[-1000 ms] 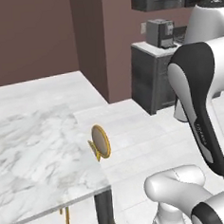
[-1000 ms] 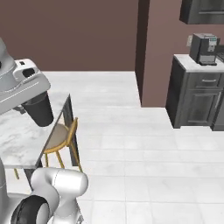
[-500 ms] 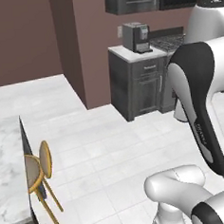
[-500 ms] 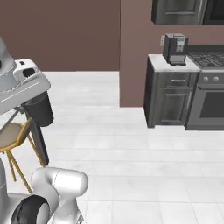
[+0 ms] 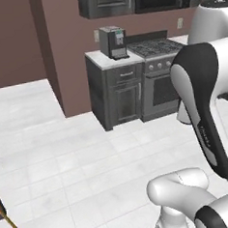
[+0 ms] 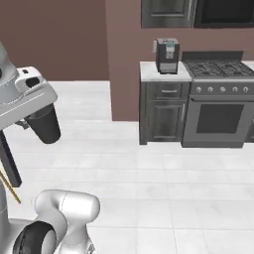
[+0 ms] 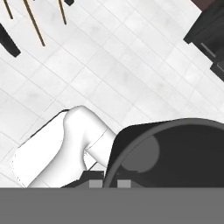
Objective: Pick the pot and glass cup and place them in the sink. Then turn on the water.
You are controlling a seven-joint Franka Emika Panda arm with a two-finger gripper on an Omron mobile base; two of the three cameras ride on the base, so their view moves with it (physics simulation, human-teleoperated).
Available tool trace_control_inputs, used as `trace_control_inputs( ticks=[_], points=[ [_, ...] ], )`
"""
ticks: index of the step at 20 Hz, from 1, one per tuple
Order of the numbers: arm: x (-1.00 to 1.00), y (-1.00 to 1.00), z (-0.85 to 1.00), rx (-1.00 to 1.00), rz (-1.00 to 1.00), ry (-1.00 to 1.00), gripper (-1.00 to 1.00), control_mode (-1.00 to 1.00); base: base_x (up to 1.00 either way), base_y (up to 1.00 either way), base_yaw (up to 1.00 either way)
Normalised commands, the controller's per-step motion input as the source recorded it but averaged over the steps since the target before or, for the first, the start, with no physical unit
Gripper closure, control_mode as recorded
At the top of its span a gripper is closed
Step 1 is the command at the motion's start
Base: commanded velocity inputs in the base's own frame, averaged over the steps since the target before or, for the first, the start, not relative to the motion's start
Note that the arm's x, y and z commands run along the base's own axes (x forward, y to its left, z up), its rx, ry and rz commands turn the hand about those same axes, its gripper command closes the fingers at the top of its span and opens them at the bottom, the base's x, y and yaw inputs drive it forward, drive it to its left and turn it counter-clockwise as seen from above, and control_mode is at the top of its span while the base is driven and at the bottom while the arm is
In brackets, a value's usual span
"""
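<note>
Glass cup (image 6: pixel 44 126) hangs upright, rim topmost, pinched in the end effector (image 6: pixel 31 118).

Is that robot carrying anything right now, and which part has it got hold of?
Yes: the glass cup, hanging below the end effector, gripped at its rim.

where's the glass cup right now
The glass cup hangs under the gripper at the left of the right base view, carried above the white tiled floor, well left of the dark cabinet topped by the coffee machine. In the hand view its dark rim is lower right.
</note>
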Motion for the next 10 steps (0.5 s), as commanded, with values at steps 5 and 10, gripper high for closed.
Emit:
trace_control_inputs(
  ticks=[5,10],
  points=[
    [0.0,0.0,0.0,0.0,0.0,0.0,1.0,1.0,0.51,-0.57,0.0],
    [0.0,0.0,0.0,0.0,0.0,0.0,1.0,1.0,0.79,-0.15,-0.02]
  ],
)
